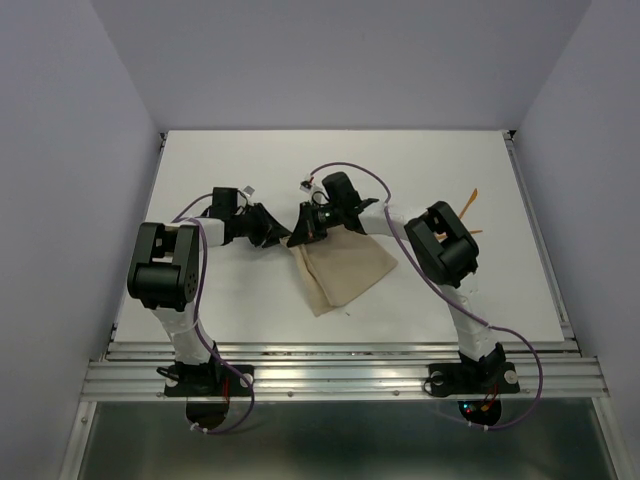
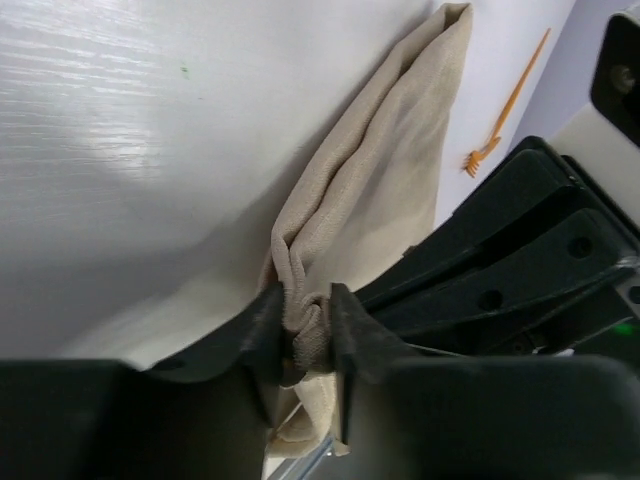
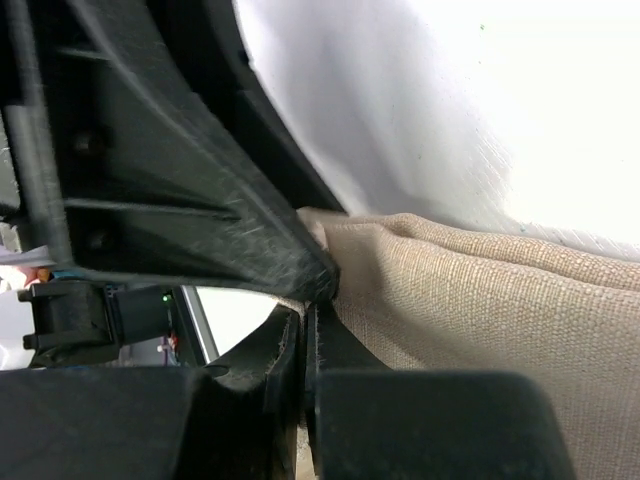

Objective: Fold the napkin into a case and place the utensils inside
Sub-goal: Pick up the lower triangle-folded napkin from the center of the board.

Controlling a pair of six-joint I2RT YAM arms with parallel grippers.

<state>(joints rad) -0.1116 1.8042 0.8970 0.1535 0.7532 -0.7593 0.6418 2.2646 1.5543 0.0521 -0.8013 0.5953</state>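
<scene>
The napkin [image 1: 345, 272] lies in the middle of the bench [image 1: 230, 165]. It is folded over but is not yet a slim case. The orange utensils [image 1: 471, 198] lie apart at the far right, so they are not inside yet. The left tool [image 2: 305, 312] squeezes a bunched corner. The right tool [image 3: 305, 322] is shut on that same edge. Only the top view shows both utensils. The left wrist view shows just one, and the pinch up close.

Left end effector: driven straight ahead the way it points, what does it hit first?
The napkin: its bunched edge sits right inside the left end effector. Just beyond, the right end effector looks next in line, though depth is unclear.
</scene>
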